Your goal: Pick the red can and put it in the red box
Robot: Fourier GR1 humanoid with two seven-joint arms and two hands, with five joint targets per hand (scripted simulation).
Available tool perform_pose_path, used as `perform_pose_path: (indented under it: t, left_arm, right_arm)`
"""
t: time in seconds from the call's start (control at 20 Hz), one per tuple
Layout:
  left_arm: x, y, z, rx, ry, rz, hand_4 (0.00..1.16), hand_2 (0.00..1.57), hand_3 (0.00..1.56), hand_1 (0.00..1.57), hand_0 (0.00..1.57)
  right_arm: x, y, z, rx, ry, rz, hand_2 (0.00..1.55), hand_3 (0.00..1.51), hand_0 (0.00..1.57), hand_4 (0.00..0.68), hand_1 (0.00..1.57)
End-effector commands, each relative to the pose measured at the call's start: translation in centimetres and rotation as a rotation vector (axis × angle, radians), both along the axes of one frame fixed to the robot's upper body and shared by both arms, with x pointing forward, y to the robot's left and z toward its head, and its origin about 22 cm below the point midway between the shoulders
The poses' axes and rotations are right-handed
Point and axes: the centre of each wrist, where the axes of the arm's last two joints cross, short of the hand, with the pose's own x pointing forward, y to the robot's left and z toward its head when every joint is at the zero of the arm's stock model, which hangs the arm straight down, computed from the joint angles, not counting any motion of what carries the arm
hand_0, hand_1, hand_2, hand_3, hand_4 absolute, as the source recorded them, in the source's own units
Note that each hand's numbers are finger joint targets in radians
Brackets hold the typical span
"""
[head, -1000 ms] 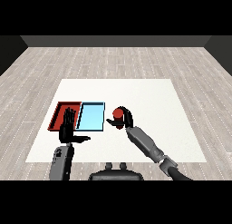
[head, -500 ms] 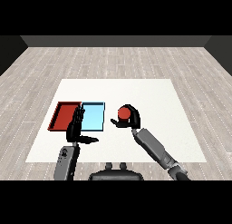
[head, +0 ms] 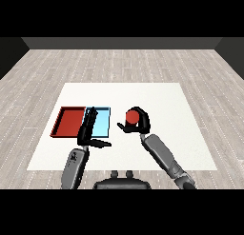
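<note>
Now the right hand (head: 138, 126) grips the red can (head: 131, 117) right of the light blue tray (head: 101, 126); the carry to the red tray (head: 68, 121) beyond looks next, while the left hand (head: 88, 129) moves open over the light blue tray.

Two trays lie side by side on the desk (head: 157, 96), left of centre: the red tray (head: 68, 122) leftmost, the light blue tray (head: 101, 122) touching its right edge. The can (head: 131, 117) sits right of both, inside the right robot hand (head: 138, 124)

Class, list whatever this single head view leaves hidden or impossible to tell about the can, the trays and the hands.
- Red can: its lower body, covered by the right hand.
- Light blue tray: its left part, behind the left hand.
- Whether the can touches the white table: not tellable.
</note>
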Motion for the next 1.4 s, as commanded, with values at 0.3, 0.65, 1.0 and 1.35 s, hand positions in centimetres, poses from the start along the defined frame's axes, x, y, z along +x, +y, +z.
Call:
perform_pose_path:
  t: [0.3,0.65,1.0,1.35]
  left_arm:
    - [1.5,-5.3,-3.3,0.06,0.07,-0.031,0.0,0.0,0.0,0.0,0.0]
    - [1.8,-5.0,-4.4,0.037,0.13,-0.05,0.0,0.0,0.0,0.0,0.0]
    - [2.1,-7.3,-5.1,0.049,0.19,-0.068,0.0,0.0,0.0,0.0,0.0]
    - [2.9,-8.0,-4.4,0.017,0.204,-0.107,0.0,0.0,0.0,0.0,0.0]
  right_arm:
    - [-0.3,0.9,0.1,0.015,-0.069,0.041,1.43,1.4,1.45,0.621,1.45]
    - [-0.7,-0.2,0.4,0.023,-0.118,0.039,1.44,1.4,1.44,0.634,1.44]
    - [-2.3,0.1,1.2,0.04,-0.113,0.078,1.44,1.39,1.47,0.654,1.47]
    - [-1.2,2.5,1.0,0.035,-0.123,0.092,1.44,1.39,1.47,0.662,1.47]
